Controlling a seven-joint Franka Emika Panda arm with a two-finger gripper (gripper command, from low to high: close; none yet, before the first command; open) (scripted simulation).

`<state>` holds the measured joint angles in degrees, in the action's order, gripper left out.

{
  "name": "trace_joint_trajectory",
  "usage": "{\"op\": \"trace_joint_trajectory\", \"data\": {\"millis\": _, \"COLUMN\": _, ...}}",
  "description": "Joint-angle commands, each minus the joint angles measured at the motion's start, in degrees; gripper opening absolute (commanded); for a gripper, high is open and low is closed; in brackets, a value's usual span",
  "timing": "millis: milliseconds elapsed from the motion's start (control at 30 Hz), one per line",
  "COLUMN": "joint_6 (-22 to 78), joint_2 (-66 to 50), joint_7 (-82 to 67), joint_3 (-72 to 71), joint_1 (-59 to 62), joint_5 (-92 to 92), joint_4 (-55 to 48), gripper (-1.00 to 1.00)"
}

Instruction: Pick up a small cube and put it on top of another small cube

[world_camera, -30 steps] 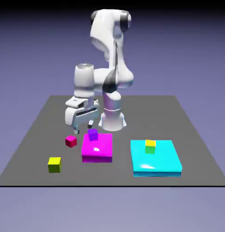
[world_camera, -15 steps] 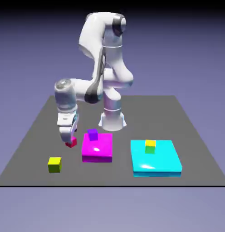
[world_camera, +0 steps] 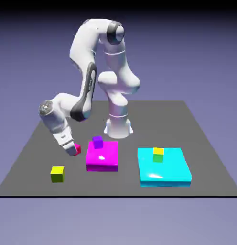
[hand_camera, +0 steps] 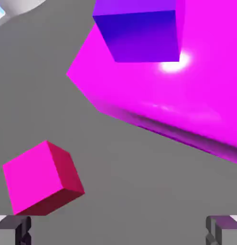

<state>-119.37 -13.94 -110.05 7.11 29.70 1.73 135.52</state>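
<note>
The small crimson cube [world_camera: 78,149] lies on the grey table just left of the magenta slab [world_camera: 102,158]. My gripper [world_camera: 72,151] is still above the table, tilted, near the cube and partly covering it. In the hand view the crimson cube [hand_camera: 41,178] sits low at the left, just ahead of the left fingertip [hand_camera: 13,229]. The jaws of my gripper [hand_camera: 118,232] stand wide apart, holding nothing. The other small cube [world_camera: 158,154], yellow-topped with green-tinted sides, rests on the cyan slab [world_camera: 166,173] at the exterior view's right.
A purple cube [world_camera: 97,141] stands on the magenta slab's far left corner, and the purple cube [hand_camera: 139,28] looms large on the magenta slab [hand_camera: 197,100] in the hand view. A yellow cube with olive sides [world_camera: 57,173] lies near the table's front left.
The arm has swung toward the exterior view's left and dropped low, and the hand has tilted down beside the crimson cube. The jaws stayed open. No cube has moved.
</note>
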Motion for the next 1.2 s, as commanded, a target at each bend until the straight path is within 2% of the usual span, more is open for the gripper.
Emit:
{"op": "trace_joint_trajectory", "data": {"millis": 0, "joint_6": 0.9, "joint_2": -0.8, "joint_7": -2.5, "joint_3": 0.1, "joint_1": 0.5, "joint_5": 0.0, "joint_4": -0.4, "gripper": 0.00}}
{"op": "trace_joint_trajectory", "data": {"millis": 400, "joint_6": 11.1, "joint_2": -9.5, "joint_7": -31.0, "joint_3": 1.4, "joint_1": 6.2, "joint_5": 0.4, "joint_4": -5.2, "gripper": 0.00}}
{"op": "trace_joint_trajectory", "data": {"millis": 567, "joint_6": 1.2, "joint_2": -14.3, "joint_7": -31.1, "joint_3": 1.2, "joint_1": 6.7, "joint_5": 0.0, "joint_4": -0.1, "gripper": 0.00}}
{"op": "trace_joint_trajectory", "data": {"millis": 600, "joint_6": 1.2, "joint_2": -14.3, "joint_7": -31.1, "joint_3": 1.2, "joint_1": 6.7, "joint_5": 0.0, "joint_4": -0.1, "gripper": -1.00}}
{"op": "trace_joint_trajectory", "data": {"millis": 767, "joint_6": 11.1, "joint_2": -9.5, "joint_7": -31.0, "joint_3": 1.4, "joint_1": 6.2, "joint_5": 0.4, "joint_4": -5.2, "gripper": -1.00}}
{"op": "trace_joint_trajectory", "data": {"millis": 1000, "joint_6": 13.5, "joint_2": -7.6, "joint_7": -17.5, "joint_3": -11.7, "joint_1": -1.2, "joint_5": 5.3, "joint_4": -11.9, "gripper": -1.00}}
{"op": "trace_joint_trajectory", "data": {"millis": 1167, "joint_6": 12.7, "joint_2": -3.8, "joint_7": -9.8, "joint_3": -17.0, "joint_1": -5.3, "joint_5": -6.8, "joint_4": -8.9, "gripper": -1.00}}
